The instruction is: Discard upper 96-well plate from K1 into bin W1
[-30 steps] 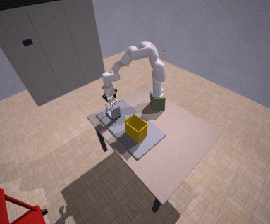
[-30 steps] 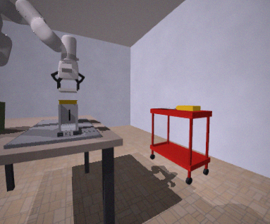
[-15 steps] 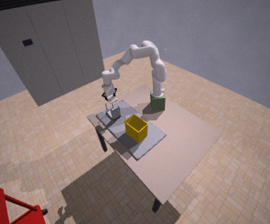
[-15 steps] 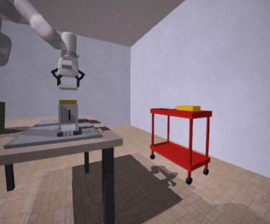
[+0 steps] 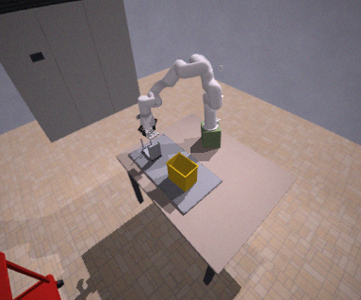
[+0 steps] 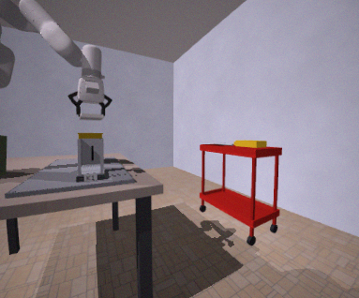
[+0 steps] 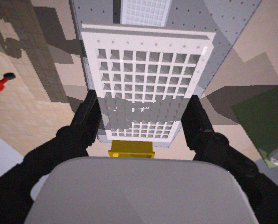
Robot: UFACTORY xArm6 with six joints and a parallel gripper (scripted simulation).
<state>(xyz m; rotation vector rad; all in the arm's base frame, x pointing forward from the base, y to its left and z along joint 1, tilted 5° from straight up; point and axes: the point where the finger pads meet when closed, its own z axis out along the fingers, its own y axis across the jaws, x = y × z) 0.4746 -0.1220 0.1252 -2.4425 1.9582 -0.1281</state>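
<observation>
one plate [image 6: 91, 115] is hanging in the air, clamped between the black fingers, lifted well above rack k1 [image 6: 91, 158] on the bench [image 6: 135, 188], while the yellow bin w1 [image 5: 182, 172] is standing upright just beside the rack.

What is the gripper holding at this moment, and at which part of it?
The gripper holds the upper 96-well plate, one finger on each of two opposite side edges, lifted above rack K1.

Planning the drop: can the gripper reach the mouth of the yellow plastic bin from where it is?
Probably yes. The gripper, shut on the white well plate, hangs above the grey stack rack; the open-topped bin stands beside the rack with nothing over its mouth.
</observation>
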